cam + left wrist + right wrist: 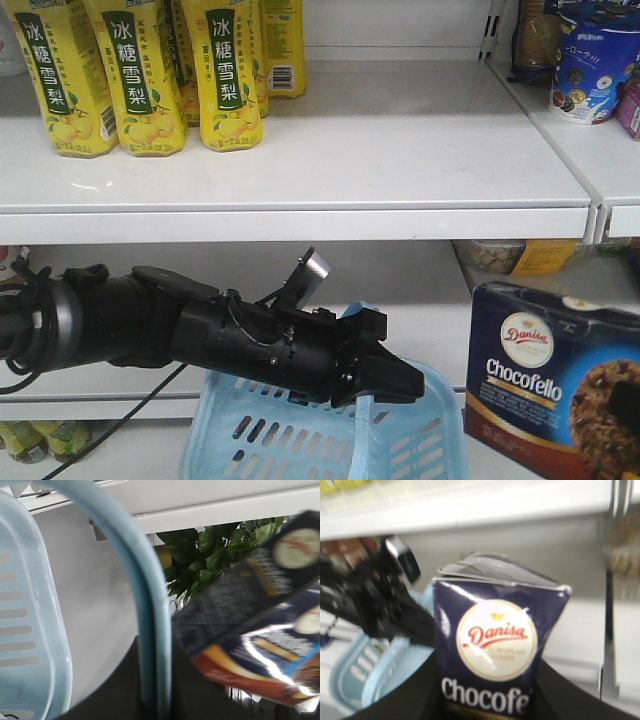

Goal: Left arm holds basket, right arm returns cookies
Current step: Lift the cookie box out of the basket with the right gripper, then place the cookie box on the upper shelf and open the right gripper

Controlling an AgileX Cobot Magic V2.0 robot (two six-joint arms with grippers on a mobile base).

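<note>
Cookies [555,375] are being carried up out of the basket [300,430], so the returning step is in hand: the dark box is hanging at the right of the front view, clear of the basket rim, below the shelf edge [300,222]. Right gripper is not visible itself; in the right wrist view the box [495,650] is standing upright directly in front of the camera, so I judge the jaws are pinching it, but the contact is hidden. Left gripper [395,385] is holding the light blue loop handle [147,630]; its jaws are pressed on the handle, as the left wrist view is showing the handle running down between them.

Next move, in my judgement: lifting the box higher & pushing it fwd onto the free shelf surface [420,150], keeping it upright, while the left arm [200,330] is keeping the basket steady.

Count: 1 basket, 1 cookie box, approx. 4 yellow drink bottles [140,80] visible on the shelf, 1 round blue tub [595,70] at top right.
</note>
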